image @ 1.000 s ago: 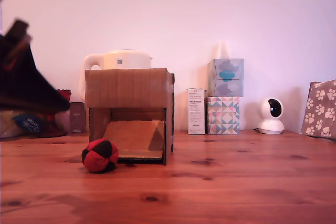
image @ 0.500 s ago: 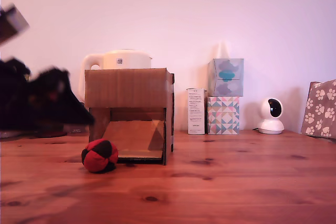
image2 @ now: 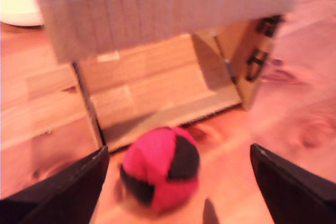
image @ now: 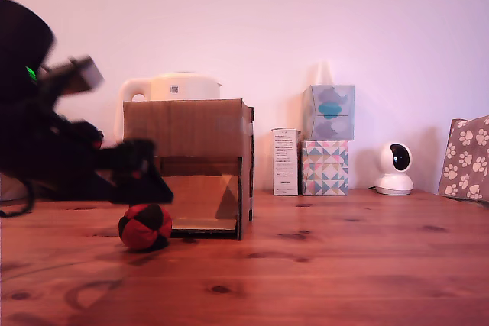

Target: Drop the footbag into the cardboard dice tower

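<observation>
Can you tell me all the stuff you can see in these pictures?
footbag: 1, red and black, on the table by the tower's front opening
dice tower: 1, brown cardboard, on the table, ramp inside
kettle: 1, cream, behind the tower
tissue boxes: 2, stacked, patterned, at the wall
carton: 1, white, beside the tissue boxes
camera: 1, white, the exterior view's right
paw-print thing: 1, brownish, far right edge
table: 1, wooden
gripper: 1, black, open, fingers either side of the footbag, blurred
</observation>
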`<state>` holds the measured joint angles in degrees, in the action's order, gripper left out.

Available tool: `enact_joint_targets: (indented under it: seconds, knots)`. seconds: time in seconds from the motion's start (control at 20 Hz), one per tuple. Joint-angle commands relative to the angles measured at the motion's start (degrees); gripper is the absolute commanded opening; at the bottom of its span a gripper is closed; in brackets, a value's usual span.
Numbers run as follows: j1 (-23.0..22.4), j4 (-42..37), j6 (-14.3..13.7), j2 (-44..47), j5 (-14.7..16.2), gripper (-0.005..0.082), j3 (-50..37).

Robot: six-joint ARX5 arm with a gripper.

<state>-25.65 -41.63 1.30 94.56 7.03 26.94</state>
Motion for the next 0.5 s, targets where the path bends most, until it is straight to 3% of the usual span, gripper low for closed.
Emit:
enact_joint_targets:
  seconds: [0.0, 0.2, 0.25, 0.3, 0.45]
  knots:
    - [0.31, 0.02, -0.26, 2.89, 0.02, 0.078, 0.79]
    - [0.52, 1.53, -0.22, 7.21, 0.0, 0.0769, 3.3]
    - [0.7, 2.34, -0.22, 7.89, 0.0, 0.0722, 3.87]
    - [0.9, 3.8, -0.24, 8.2, 0.0, 0.0625, 4.5]
    - [1.03, 5.16, -0.28, 8.17, -0.02, 0.0186, 5.29]
